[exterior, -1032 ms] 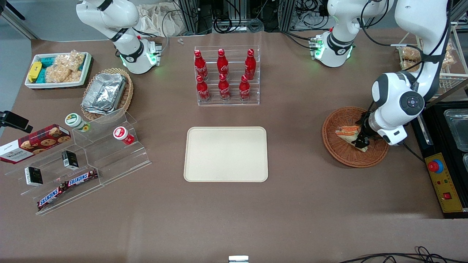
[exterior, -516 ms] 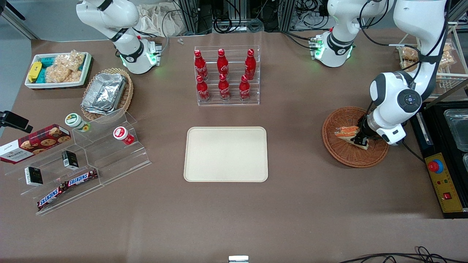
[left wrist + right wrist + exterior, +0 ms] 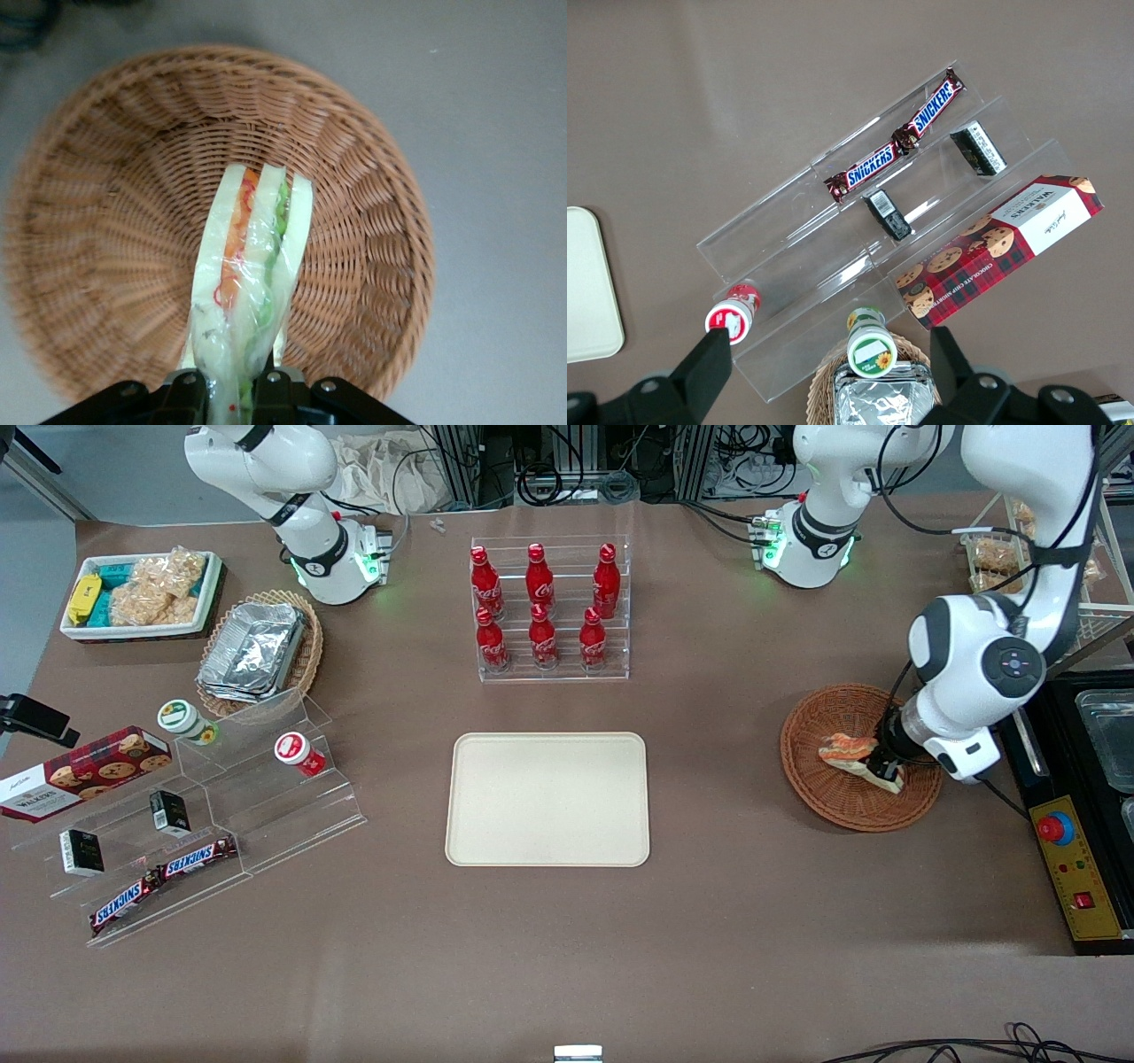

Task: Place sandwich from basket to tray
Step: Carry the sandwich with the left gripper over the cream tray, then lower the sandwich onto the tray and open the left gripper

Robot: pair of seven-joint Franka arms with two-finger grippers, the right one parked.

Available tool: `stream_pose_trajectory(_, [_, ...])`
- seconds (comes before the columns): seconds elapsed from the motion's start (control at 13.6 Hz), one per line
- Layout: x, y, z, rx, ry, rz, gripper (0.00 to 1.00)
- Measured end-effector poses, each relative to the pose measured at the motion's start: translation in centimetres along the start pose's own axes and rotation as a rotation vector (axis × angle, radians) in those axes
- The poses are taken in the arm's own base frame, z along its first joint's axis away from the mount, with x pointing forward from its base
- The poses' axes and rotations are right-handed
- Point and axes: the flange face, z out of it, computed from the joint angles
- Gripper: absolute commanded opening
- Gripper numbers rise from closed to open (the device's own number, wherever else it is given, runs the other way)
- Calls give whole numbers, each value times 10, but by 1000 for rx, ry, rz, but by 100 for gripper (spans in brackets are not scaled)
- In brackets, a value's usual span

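Note:
The sandwich [image 3: 849, 749], a wedge in clear wrap with orange and green filling, is held above the reddish-brown wicker basket [image 3: 828, 797] toward the working arm's end of the table. My left gripper [image 3: 881, 766] is shut on its thick end. In the left wrist view the sandwich [image 3: 252, 266] hangs out from the gripper [image 3: 237, 390] over the basket [image 3: 106, 221], lifted off its floor. The cream-beige tray [image 3: 547, 799] lies flat at the table's middle, with nothing on it.
A clear rack of red cola bottles [image 3: 542, 607] stands farther from the front camera than the tray. A black box with a red button [image 3: 1067, 850] sits beside the basket at the table's edge. Snack shelves [image 3: 204, 806] lie toward the parked arm's end.
The gripper has closed on the sandwich and lifted it slightly; the sandwich has tilted and shifted a little within the basket's outline.

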Motion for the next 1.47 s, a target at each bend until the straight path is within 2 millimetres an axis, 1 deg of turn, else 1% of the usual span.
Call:
stream_pose_trajectory(0.15, [-4,20,-67,23,-25,98,0])
stream_pose_trajectory(0.22, [-11,30,-99,21,-45,167,0])
stream_pose_trajectory(0.29, [-23,40,-129,19,-63,279,0])
stream_pose_trajectory(0.37, [-39,50,-153,18,-78,422,0])
stream_pose_trajectory(0.44, [-62,63,-174,19,-92,583,0])
stream_pose_trajectory(0.52, [-91,78,-188,14,-103,719,0])
stream_pose_trajectory(0.59, [-126,95,-193,2,-115,825,0])
stream_pose_trajectory(0.66, [-163,112,-190,-10,-129,909,0])
stream_pose_trajectory(0.74, [-200,128,-181,-20,-143,974,0])
stream_pose_trajectory(0.81, [-234,145,-165,-31,-147,1016,0])
stream_pose_trajectory(0.88, [-266,160,-143,-37,-137,1037,0])
stream_pose_trajectory(0.96, [-298,172,-113,-30,-114,1057,0])
stream_pose_trajectory(1.03, [-326,180,-80,-8,-97,1077,0])
stream_pose_trajectory(1.11, [-349,184,-45,21,-99,1099,0])
stream_pose_trajectory(1.18, [-367,186,-15,44,-111,1117,0])
stream_pose_trajectory(1.25, [-379,188,9,51,-125,1129,0])
stream_pose_trajectory(1.33, [-387,190,26,42,-135,1136,0])
stream_pose_trajectory(1.4, [-390,193,38,33,-142,1136,0])
stream_pose_trajectory(1.47, [-391,196,45,24,-146,1130,0])
